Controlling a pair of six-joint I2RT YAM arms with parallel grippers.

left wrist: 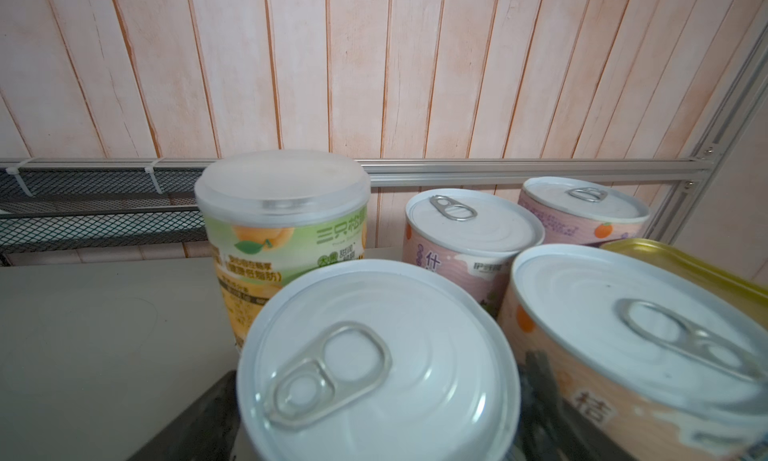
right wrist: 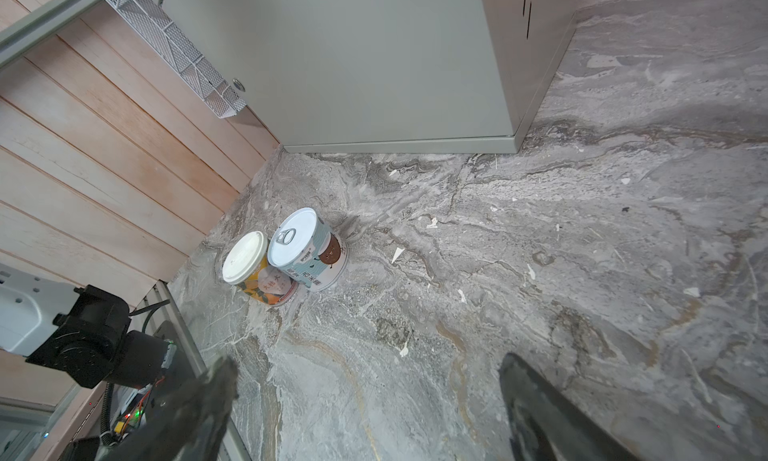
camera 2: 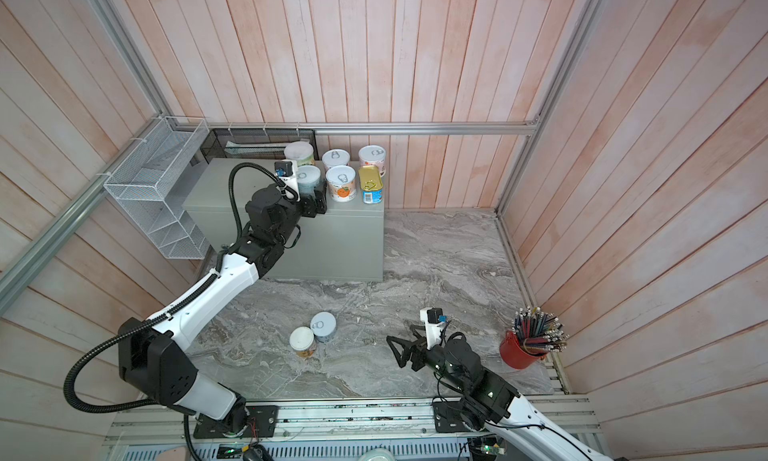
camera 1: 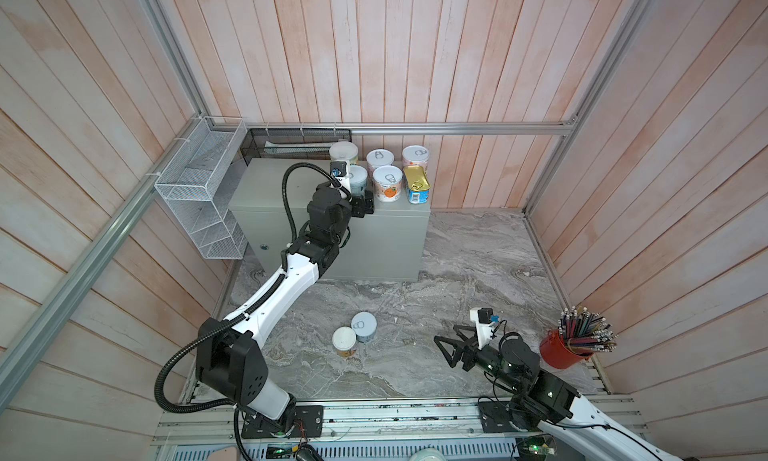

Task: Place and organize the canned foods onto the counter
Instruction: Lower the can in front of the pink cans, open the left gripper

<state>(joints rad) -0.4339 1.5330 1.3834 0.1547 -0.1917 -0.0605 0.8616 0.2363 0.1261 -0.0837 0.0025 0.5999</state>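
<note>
Several canned foods stand at the back right of the counter (camera 1: pixel 270 197): a tall green-labelled can (camera 1: pixel 343 152), two pink cans (camera 1: pixel 380 160) (camera 1: pixel 415 156), an orange-labelled can (camera 1: pixel 387 183) and a gold-topped blue tin (camera 1: pixel 417 183). My left gripper (camera 1: pixel 362 197) is open, one finger on either side of a pale blue can (left wrist: pixel 374 363) that stands on the counter beside them. Down on the marble, a blue-grey can (camera 1: pixel 364 326) and a white-lidded orange can (camera 1: pixel 344 341) touch each other. To their right my right gripper (camera 1: pixel 443 352) hangs open and empty over the marble (right wrist: pixel 368 365).
A white wire basket (camera 1: pixel 199 189) hangs on the left wall by the counter, with a black mesh tray (camera 1: pixel 291 143) behind it. A red cup of pencils (camera 1: pixel 561 351) stands at the right wall. The counter's left half is bare grey metal.
</note>
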